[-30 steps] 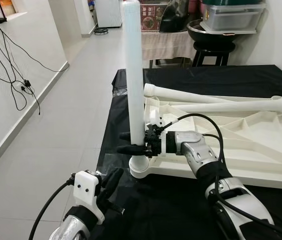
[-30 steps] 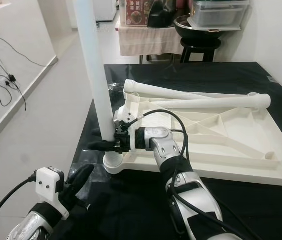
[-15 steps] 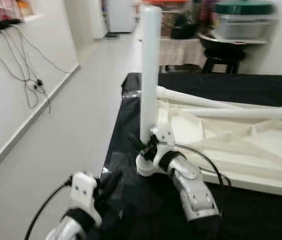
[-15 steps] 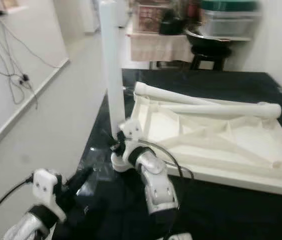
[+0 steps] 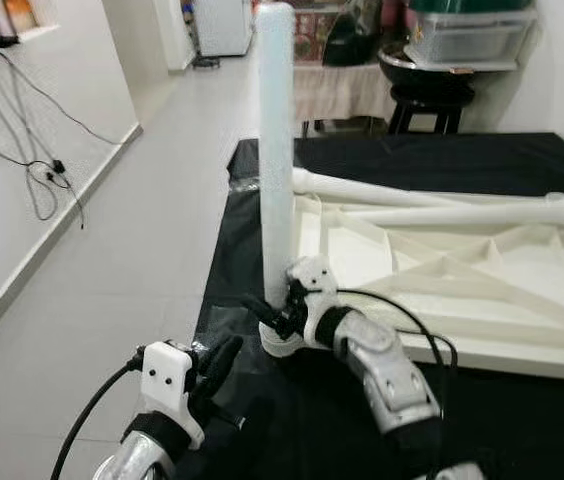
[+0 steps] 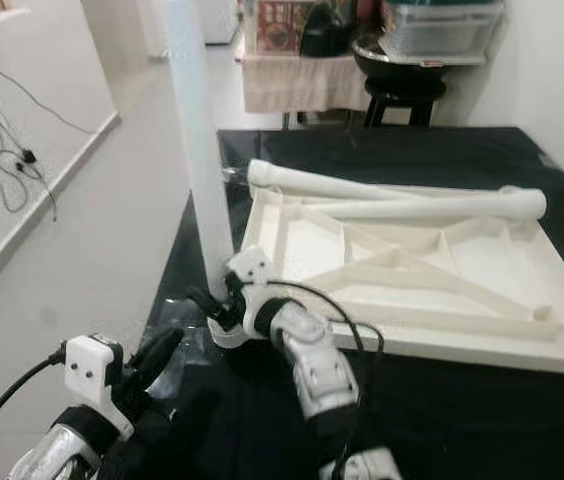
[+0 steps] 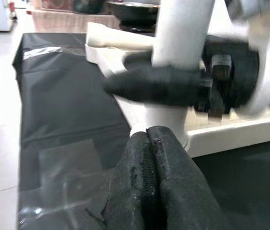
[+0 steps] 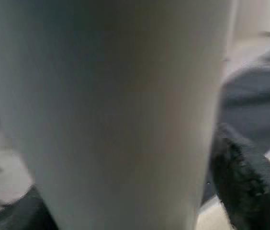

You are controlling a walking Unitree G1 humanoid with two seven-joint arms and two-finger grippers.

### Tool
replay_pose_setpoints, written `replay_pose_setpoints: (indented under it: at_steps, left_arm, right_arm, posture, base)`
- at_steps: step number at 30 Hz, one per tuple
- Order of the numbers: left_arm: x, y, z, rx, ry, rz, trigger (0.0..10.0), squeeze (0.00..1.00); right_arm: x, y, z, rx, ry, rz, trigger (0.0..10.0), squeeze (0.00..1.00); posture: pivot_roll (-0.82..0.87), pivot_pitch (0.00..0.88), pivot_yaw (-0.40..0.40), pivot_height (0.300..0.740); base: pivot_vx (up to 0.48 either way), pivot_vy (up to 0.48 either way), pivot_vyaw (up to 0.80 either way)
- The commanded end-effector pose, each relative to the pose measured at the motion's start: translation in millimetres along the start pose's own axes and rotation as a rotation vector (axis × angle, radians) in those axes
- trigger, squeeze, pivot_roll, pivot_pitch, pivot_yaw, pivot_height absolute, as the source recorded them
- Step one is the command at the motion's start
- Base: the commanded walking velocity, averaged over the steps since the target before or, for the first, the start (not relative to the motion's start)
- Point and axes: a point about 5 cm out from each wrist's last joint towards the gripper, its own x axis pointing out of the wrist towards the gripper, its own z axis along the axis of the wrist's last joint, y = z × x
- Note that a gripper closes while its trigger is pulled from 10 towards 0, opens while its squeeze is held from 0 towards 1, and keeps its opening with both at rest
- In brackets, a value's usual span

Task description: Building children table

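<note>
A big black sheet covers the low surface in front of the robot, with the pale tiled floor running along the robot's left side of it. On the sheet lies the white children's tabletop, flipped over so the ribs on its underside face up. Two loose white legs lie across its far edge, one touching the other.

One more white leg stands straight up at the near left corner of the tabletop, with its bottom end set in the round corner socket. The right end effector is low down on this leg, just above the socket. Its black fingers wrap around the leg on both sides, so it is grasping the standing leg. In the right wrist view, the white leg is very close and blurry, with one black finger beside it.

The left end effector hangs low and near the robot, over the black sheet, pointing at the corner socket. Its two black fingers are pressed together with nothing between them, so it is clenched. It is near the socket but not touching the leg.

Far behind, a black stool holds a dark bowl, and a clear box with a green lid sits beside it. Black cables hang down the wall on the left.
</note>
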Motion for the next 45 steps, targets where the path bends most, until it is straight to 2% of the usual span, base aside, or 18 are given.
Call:
replay_pose_setpoints:
  at_steps: [1, 2, 4, 5, 7, 9, 15, 16, 17, 26, 31, 33, 34, 35, 36, 38, 39, 45]
  left_arm:
    - [-0.7, 1.4, -2.8, 0.003, 0.018, 0.007, 10.0, 0.00]
    - [-0.2, 1.6, -3.0, 0.003, 0.018, 0.007, 10.0, 0.00]
    - [0.2, 1.9, -3.2, 0.003, 0.018, 0.007, 10.0, 0.00]
    - [0.7, 1.8, -3.7, 0.004, 0.019, 0.007, 10.0, 0.00]
    - [0.7, 1.8, -3.7, 0.004, 0.019, 0.007, 10.0, 0.00]
    - [1.0, 1.5, -4.3, 0.005, 0.021, 0.007, 10.0, 0.00]
    - [1.1, 1.0, -5.2, 0.005, 0.023, 0.006, 10.0, 0.00]
    - [1.0, 0.8, -5.6, 0.005, 0.024, 0.005, 10.0, 0.00]
    - [1.0, 0.5, -5.9, 0.005, 0.026, 0.004, 10.0, 0.00]
    - [0.8, -1.1, -6.2, 0.004, 0.028, 0.002, 10.0, 0.00]
    - [-0.1, -2.3, -5.9, 0.002, 0.027, 0.001, 10.0, 0.00]
    - [-1.4, -2.8, -5.8, 0.000, 0.027, 0.000, 10.0, 0.00]
    - [-2.5, -2.8, -5.4, 0.000, 0.028, 0.001, 10.0, 0.00]
    - [-3.3, -2.7, -5.0, 0.000, 0.028, 0.001, 10.0, 0.00]
    - [-3.3, -2.7, -5.0, 0.000, 0.028, 0.001, 10.0, 0.00]
    - [-4.7, -1.7, -4.4, 0.002, 0.029, 0.002, 10.0, 0.00]
    - [-5.1, -1.2, -4.6, 0.003, 0.031, 0.002, 10.0, 0.00]
    - [-4.6, -0.9, -5.1, 0.001, 0.035, -0.002, 10.0, 0.00]
  right_arm:
    - [3.3, 5.5, 10.6, 0.042, -0.042, 0.164, 10.0, 1.00]
    - [3.2, 5.8, 17.5, 0.024, -0.059, 0.273, 10.0, 0.00]
    - [2.3, 5.9, 20.8, 0.008, -0.063, 0.332, 10.0, 0.00]
    - [2.0, 3.3, 23.2, -0.041, -0.057, 0.438, 10.0, 0.00]
    - [2.0, 3.3, 23.2, -0.041, -0.057, 0.438, 10.0, 0.00]
    - [4.3, -2.5, 21.0, -0.043, -0.012, 0.544, 10.0, 0.00]
    - [11.2, -13.7, 20.2, -0.043, 0.039, 0.581, 10.0, 0.00]
    - [12.5, -16.6, 19.7, -0.035, 0.053, 0.581, 6.4, 0.00]
    - [13.0, -20.3, 19.0, -0.028, 0.070, 0.591, 0.2, 0.00]
    - [9.8, -27.3, 5.1, -0.011, 0.112, 0.548, 0.0, 0.00]
    - [5.7, -36.2, -1.9, -0.051, 0.127, 0.418, 0.0, 0.00]
    - [5.0, -41.9, -4.3, -0.090, 0.143, 0.287, 0.0, 0.00]
    - [5.9, -48.6, -7.7, -0.086, 0.130, -0.022, 0.0, 0.00]
    - [1.9, -54.6, -9.9, -0.080, 0.124, -0.255, 0.0, 0.00]
    - [1.9, -54.6, -9.9, -0.080, 0.124, -0.255, 0.0, 0.00]
    - [-16.3, -22.5, -27.5, 0.033, 0.118, -0.392, 0.0, 0.00]
    - [-20.9, -7.1, -33.8, 0.079, 0.122, -0.361, 0.0, 0.00]
    - [-20.1, 2.7, -39.5, 0.059, 0.133, -0.299, 0.0, 0.00]
  posture:
    - [0.01, 0.051, 0.015, 0.740]
    - [0.02, 0.044, 0.014, 0.740]
    - [0.02, 0.044, 0.015, 0.740]
    - [0.03, 0.039, 0.017, 0.740]
    - [0.03, 0.039, 0.017, 0.740]
    - [0.03, 0.036, 0.015, 0.740]
    - [0.03, 0.032, 0.016, 0.740]
    - [0.04, 0.031, 0.019, 0.740]
    - [0.04, 0.031, 0.019, 0.740]
    - [0.03, 0.035, 0.023, 0.740]
    - [0.02, 0.042, 0.023, 0.740]
    - [0.02, 0.045, 0.014, 0.740]
    - [0.01, 0.052, 0.008, 0.740]
    - [0.01, 0.052, 0.008, 0.740]
    - [0.01, 0.052, 0.008, 0.740]
    - [0.00, 0.062, 0.024, 0.740]
    - [0.00, 0.059, 0.026, 0.740]
    - [0.00, 0.057, 0.024, 0.740]
  base:
    - [0.000, 0.000, 0.00]
    - [0.000, 0.000, 0.00]
    - [0.000, 0.000, 0.00]
    - [0.000, 0.000, 0.00]
    - [0.000, 0.000, 0.00]
    - [0.000, 0.000, 0.00]
    - [0.000, 0.000, 0.00]
    - [0.000, 0.000, 0.00]
    - [0.000, 0.000, 0.00]
    - [0.000, 0.000, 0.00]
    - [0.000, 0.000, 0.00]
    - [0.000, 0.000, 0.00]
    - [0.000, 0.000, 0.00]
    - [0.000, 0.000, 0.00]
    - [0.000, 0.000, 0.00]
    - [0.000, 0.000, 0.00]
    - [0.000, 0.000, 0.00]
    - [0.000, 0.000, 0.00]
